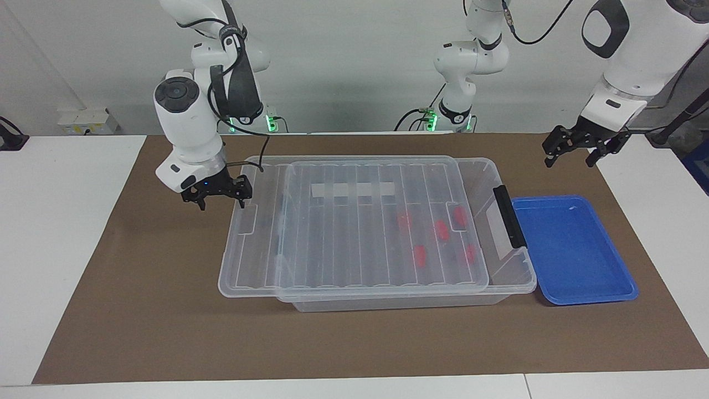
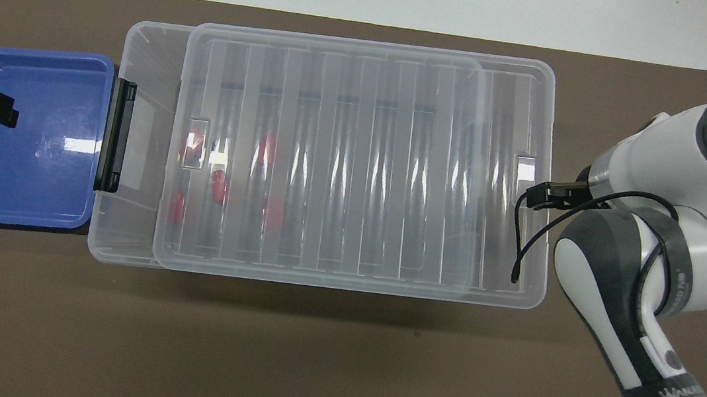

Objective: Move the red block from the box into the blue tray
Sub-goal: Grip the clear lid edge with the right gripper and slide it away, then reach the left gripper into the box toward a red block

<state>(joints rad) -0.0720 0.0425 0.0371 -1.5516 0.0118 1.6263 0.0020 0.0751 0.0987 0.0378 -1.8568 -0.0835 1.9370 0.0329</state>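
Note:
The box [image 1: 388, 302] is a clear bin whose ribbed lid [image 1: 354, 233] lies on it, shifted toward the right arm's end. Several red blocks [image 1: 441, 230] lie inside near the black clip [image 1: 508, 216], seen through the lid; they also show in the overhead view [image 2: 218, 186]. The blue tray [image 1: 570, 249] stands empty beside the clip end of the box [image 2: 142, 68]. My right gripper [image 1: 220, 198] is open at the lid's [image 2: 358, 159] end. My left gripper [image 1: 573, 156] is open and raised over the tray's [image 2: 34, 142] outer end.
Everything stands on a brown mat [image 1: 138, 310] on a white table [image 1: 50, 221]. A black cable [image 2: 518, 244] hangs from the right arm over the lid's end. A whitish strip [image 1: 352, 190] shows through the lid.

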